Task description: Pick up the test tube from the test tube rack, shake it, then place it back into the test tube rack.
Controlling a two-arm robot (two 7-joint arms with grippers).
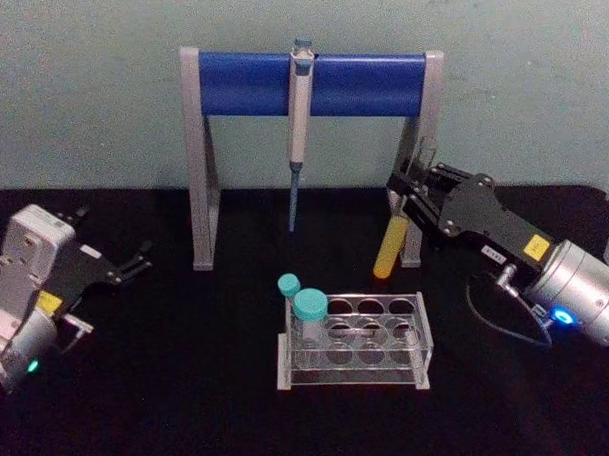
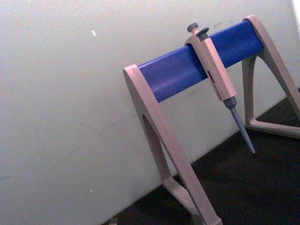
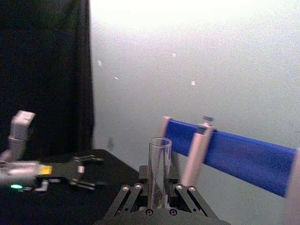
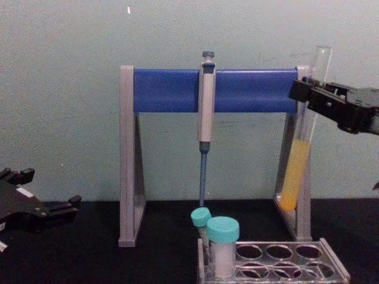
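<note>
The right gripper (image 1: 414,190), fingers clenched on the upper part of the test tube (image 1: 392,241), holds it aloft above and behind the right end of the test tube rack (image 1: 427,342). Shake with short, gentle strokes. The tube is uncapped, so hold its mouth upward. The left gripper (image 1: 133,262) rests well left of the rack, fingers released.

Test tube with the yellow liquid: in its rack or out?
Out. The right gripper holds the test tube aloft beyond the test tube rack.
</note>
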